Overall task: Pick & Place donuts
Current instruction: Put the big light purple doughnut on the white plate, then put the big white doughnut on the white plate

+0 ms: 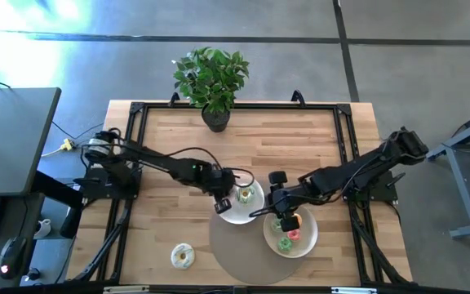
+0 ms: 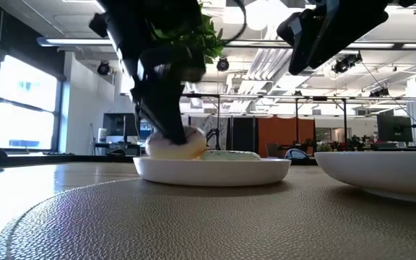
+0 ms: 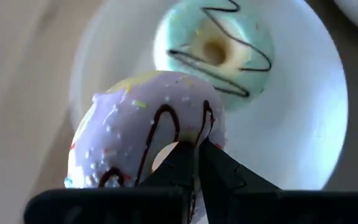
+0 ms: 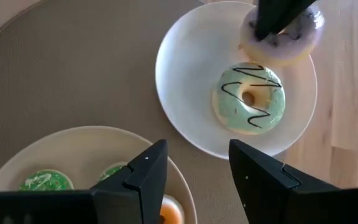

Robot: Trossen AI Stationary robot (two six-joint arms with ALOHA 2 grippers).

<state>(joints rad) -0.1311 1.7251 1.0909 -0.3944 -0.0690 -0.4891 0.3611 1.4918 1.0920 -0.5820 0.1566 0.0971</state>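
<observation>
My left gripper (image 1: 223,202) is shut on a lilac-iced donut (image 3: 135,118) with chocolate lines and sprinkles, at the left part of a small white plate (image 1: 237,219). A mint-green donut (image 4: 248,99) with a chocolate zigzag lies flat in the same plate. My right gripper (image 4: 194,174) is open and empty above a second white plate (image 4: 73,149), which holds two green donuts (image 4: 45,182), a pink one and an orange one (image 4: 169,214). A cream donut (image 1: 183,256) lies on the bare wood near the front left. My left gripper has the lilac donut's ring beside its hole (image 3: 173,146), its two fingers close together. The fingers come from above, slanting from the table's left. The donut is tilted, and its lower side rests in the plate near the rim (image 2: 172,152). The fingers hide the contact itself.
Both plates stand on a round brown mat (image 1: 247,253) at the table's front middle. A potted plant (image 1: 212,77) stands at the far edge. The two grippers are close together over the plates.
</observation>
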